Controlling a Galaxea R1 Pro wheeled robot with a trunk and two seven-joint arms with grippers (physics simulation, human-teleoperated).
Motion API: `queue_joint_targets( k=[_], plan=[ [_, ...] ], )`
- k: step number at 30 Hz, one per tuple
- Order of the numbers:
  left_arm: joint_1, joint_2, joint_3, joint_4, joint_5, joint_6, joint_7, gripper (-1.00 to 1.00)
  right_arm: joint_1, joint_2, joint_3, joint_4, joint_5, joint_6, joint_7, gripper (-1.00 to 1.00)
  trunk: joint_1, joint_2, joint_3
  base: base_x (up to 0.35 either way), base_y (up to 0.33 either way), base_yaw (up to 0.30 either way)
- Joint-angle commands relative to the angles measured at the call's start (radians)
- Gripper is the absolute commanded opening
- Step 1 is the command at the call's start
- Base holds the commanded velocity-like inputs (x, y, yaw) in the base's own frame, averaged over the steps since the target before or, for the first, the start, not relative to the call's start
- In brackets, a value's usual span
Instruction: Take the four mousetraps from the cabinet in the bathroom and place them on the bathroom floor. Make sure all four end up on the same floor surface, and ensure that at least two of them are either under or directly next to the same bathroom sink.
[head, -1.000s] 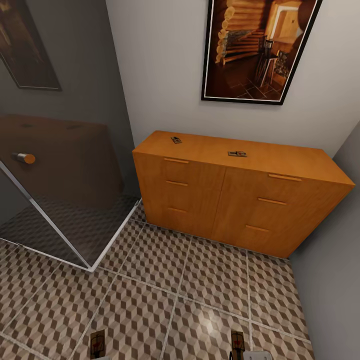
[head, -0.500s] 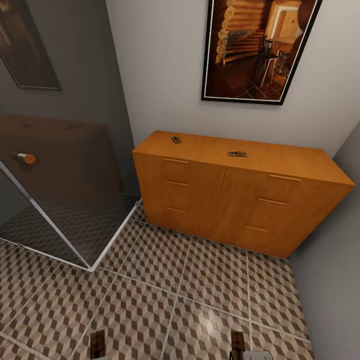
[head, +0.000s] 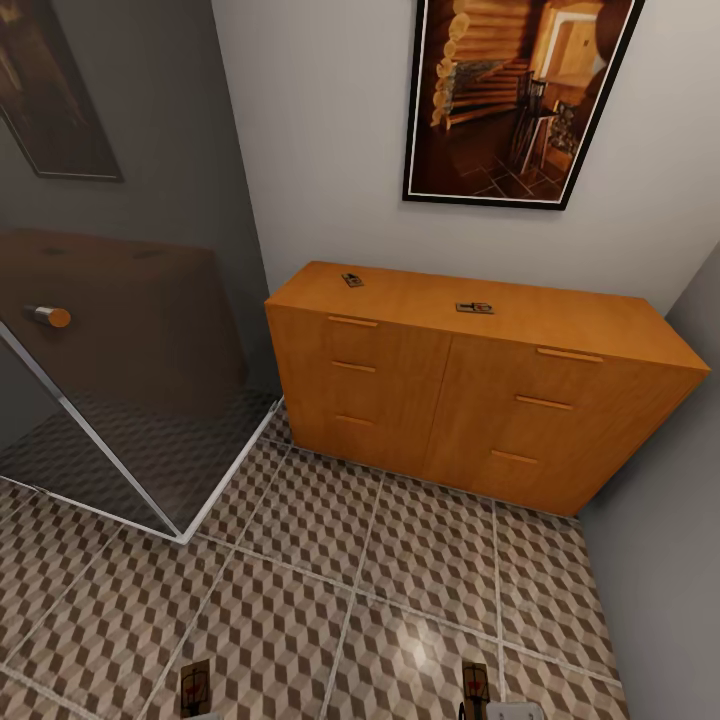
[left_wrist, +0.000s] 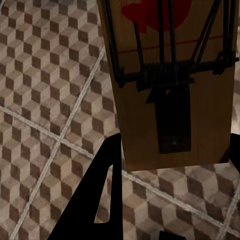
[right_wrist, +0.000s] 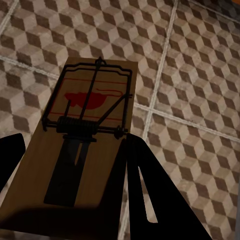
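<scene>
Nothing has moved since the earlier frames. Orange-brown wooden cabinet (head: 470, 380) stands on cube-patterned tiled bathroom floor (head: 330, 600); two small tan mousetraps lie on its top, one near the left end (head: 351, 280), one near the middle (head: 475, 308). In front of the cabinet, left gripper (left_wrist: 170, 165) clamps a third mousetrap (left_wrist: 172, 80); right gripper (right_wrist: 70, 160) clamps a fourth (right_wrist: 82, 150), both above the floor tiles.
</scene>
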Motion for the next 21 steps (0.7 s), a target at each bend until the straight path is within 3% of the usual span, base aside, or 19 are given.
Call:
queue_joint_targets(
  k=[1,21],
  plan=[
    [-0.001,-0.001,-0.008,0.003,0.000,-0.003,0.008,-1.00,-0.001,0.000,0.003,0.001,0.007,-0.001,-0.005,-1.00,0.000,0.000,-0.001,0.000,0.000,0.000],
    [-0.001,-0.001,-0.008,0.003,0.000,-0.004,0.008,-1.00,-0.001,0.000,0.003,0.001,0.006,-0.001,-0.005,-1.00,0.000,0.000,-0.001,0.000,0.000,0.000]
  ],
)
